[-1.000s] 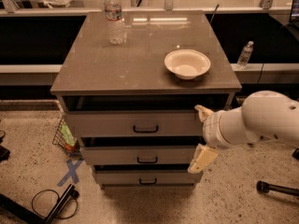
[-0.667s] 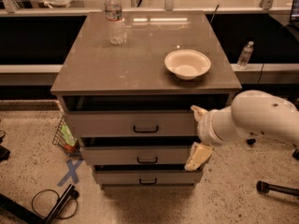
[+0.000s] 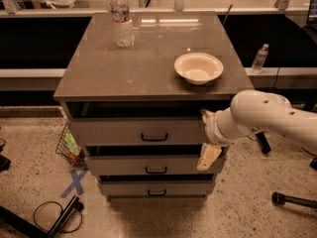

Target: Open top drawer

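While the white gripper [image 3: 203, 140] holds its fingers [image 3: 208, 156] spread apart and empty, the pale-grey top drawer's [image 3: 124, 132] small black bar handle [image 3: 154, 137] lies left of them.

Water btl [image 3: 121, 19], white bowl [image 3: 198, 67], blue tape X [image 3: 75, 183] on floor [image 3: 29, 152]

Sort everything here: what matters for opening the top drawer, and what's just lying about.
For the job:
top drawer
tool, open, at the right end of that drawer's front

Lying about:
water bottle and bowl on the cabinet top
two lower drawers
small bottle behind
blue tape cross
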Motion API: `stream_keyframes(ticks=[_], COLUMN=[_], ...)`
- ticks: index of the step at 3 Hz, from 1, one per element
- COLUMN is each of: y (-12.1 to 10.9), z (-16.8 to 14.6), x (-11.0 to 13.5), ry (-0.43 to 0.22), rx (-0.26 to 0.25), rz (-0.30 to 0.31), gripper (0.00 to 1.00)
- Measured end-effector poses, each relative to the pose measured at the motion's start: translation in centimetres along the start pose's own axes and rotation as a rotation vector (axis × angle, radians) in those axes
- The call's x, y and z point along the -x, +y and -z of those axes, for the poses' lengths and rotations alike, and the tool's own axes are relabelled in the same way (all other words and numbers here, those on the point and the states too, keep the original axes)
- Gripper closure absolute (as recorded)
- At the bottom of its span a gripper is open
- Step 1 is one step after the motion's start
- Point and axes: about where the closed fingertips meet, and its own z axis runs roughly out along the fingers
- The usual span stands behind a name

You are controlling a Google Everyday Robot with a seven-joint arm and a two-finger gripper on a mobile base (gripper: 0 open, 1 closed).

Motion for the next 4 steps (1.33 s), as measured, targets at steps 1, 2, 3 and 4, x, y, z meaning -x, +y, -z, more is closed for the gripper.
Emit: stream_keyframes(ticks=[1,2,3,4], y=[-0.2,-0.1,0.3,1.0], z=[-0.1,-0.7,-2.3,-3.4], x=[-0.1,0.6,2.2,3.1], ry=[0.002,0.006,0.008,0.003], rx=[0.0,0.014,0.057,0.088], rz=[0.002,0.018,0.045,0.058], gripper=[0.0,0.18,0.41,0.65])
